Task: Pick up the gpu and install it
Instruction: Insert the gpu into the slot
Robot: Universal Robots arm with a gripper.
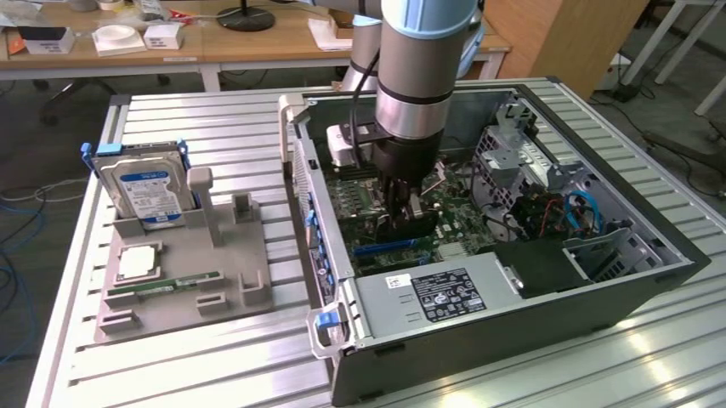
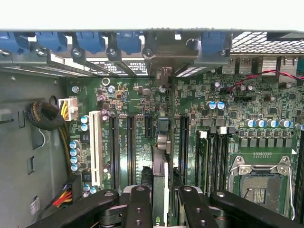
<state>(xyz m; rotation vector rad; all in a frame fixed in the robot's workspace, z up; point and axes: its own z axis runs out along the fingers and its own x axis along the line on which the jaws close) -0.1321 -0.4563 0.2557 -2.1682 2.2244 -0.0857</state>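
While the fingers (image 2: 138, 205) pinch the gpu (image 2: 160, 175) by its upper edge, the card stands on edge inside the open computer case (image 1: 545, 331), among the expansion slots (image 2: 130, 142) of the motherboard (image 2: 266, 114). Its metal bracket (image 2: 166, 52) meets the rear wall. Pickup and transfer are done. Full seating cannot be judged, and the card is not yet released.
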